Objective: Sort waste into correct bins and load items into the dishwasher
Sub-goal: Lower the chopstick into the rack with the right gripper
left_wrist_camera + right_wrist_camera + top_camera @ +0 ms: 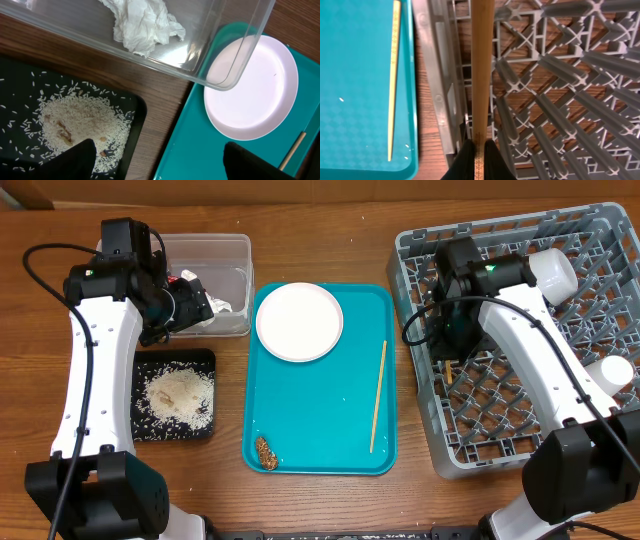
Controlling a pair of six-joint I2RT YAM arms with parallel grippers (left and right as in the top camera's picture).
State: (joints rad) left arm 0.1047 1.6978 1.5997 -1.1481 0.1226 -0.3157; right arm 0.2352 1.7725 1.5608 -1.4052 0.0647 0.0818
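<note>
My right gripper (479, 150) is shut on a wooden chopstick (482, 65) and holds it over the left part of the grey dish rack (440, 450). The other chopstick (378, 395) lies on the teal tray (330, 430), and shows in the right wrist view (394, 75). My left gripper (160, 157) is open and empty above the front part of the clear tub. The white plate (299, 321) sits on the teal tray. The clear tub (235, 255) holds the white napkin (145, 25) and red wrapper (186, 278). Rice (180, 395) lies in the black tray. A brown lump (266, 452) is on the teal tray.
A white cup (552, 272) and a white bowl (612, 372) rest in the dish rack at its right side. Black cables hang beside both arms. The wooden table (320, 230) surrounds everything.
</note>
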